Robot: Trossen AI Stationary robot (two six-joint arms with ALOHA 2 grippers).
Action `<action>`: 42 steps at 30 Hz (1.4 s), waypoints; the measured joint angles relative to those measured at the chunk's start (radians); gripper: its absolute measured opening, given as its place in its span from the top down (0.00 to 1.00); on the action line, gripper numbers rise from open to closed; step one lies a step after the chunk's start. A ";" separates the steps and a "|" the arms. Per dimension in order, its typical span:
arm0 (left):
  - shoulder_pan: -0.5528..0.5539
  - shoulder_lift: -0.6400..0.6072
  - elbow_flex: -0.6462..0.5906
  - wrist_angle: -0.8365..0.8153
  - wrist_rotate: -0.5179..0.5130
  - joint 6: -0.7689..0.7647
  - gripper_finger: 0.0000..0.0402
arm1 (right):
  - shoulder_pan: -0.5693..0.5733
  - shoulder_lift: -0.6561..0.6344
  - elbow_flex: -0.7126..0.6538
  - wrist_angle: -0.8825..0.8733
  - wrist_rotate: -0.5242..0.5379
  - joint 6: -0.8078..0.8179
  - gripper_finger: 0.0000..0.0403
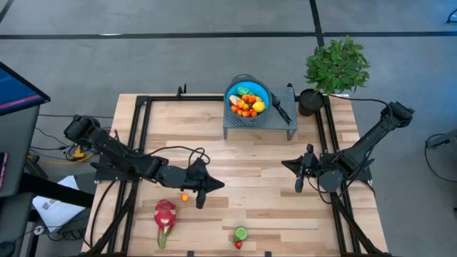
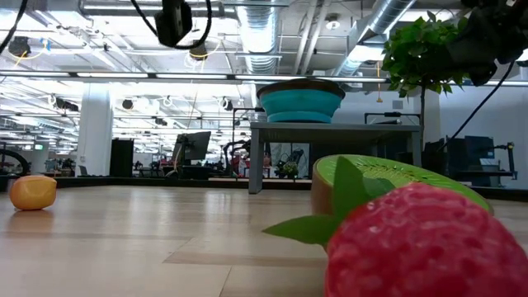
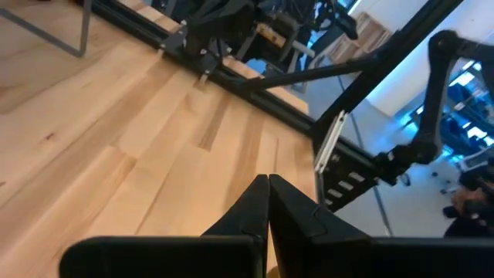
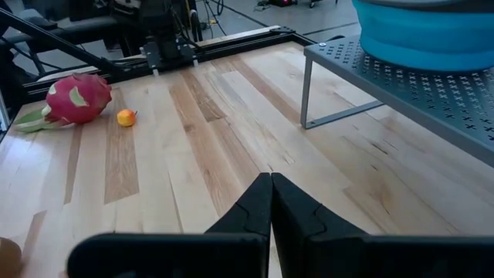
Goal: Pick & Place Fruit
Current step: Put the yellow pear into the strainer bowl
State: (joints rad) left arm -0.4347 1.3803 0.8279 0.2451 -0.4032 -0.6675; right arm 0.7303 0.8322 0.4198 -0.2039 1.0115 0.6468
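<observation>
My left gripper (image 1: 218, 184) hovers shut and empty over the table's near-left part, its closed fingers (image 3: 268, 185) pointing toward the right arm. A small orange fruit (image 1: 184, 197) lies on the table just beside it, toward the near edge. The pink-red dragon fruit (image 1: 164, 214) lies on its side nearer the front. A kiwi half (image 1: 241, 233) and a strawberry (image 1: 238, 245) sit at the front edge. My right gripper (image 1: 287, 165) waits shut and empty at centre right, with the dragon fruit (image 4: 77, 96) and the orange fruit (image 4: 126, 117) ahead of it.
A blue bowl (image 1: 248, 96) full of small fruits stands on a grey perforated stand (image 1: 235, 127) at the far centre, with a black-handled knife (image 1: 280, 108) beside it. A potted plant (image 1: 335, 64) stands at the far right corner. A black frame rail (image 1: 136, 143) borders the tabletop.
</observation>
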 joint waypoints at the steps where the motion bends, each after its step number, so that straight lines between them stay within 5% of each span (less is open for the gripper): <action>1: 0.000 0.009 0.012 0.003 0.000 -0.003 1.00 | 0.000 0.000 0.000 -0.002 0.000 0.000 1.00; 13: -0.001 0.184 0.207 -0.079 0.040 0.071 1.00 | 0.000 0.000 0.000 -0.021 0.000 0.000 1.00; 19: 0.003 0.134 0.207 -0.517 0.052 -0.282 1.00 | 0.002 0.000 0.000 -0.029 -0.021 0.000 1.00; 25: 0.000 0.124 0.193 -0.912 0.246 -0.679 1.00 | 0.002 0.000 0.000 -0.034 -0.023 0.000 1.00; 42: 0.005 0.124 -0.001 -0.923 0.298 -0.759 0.99 | 0.000 0.000 0.000 -0.051 -0.023 0.000 1.00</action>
State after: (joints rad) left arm -0.4293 1.5043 0.8265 -0.6779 -0.1055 -1.4268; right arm 0.7307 0.8322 0.4198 -0.2550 0.9886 0.6471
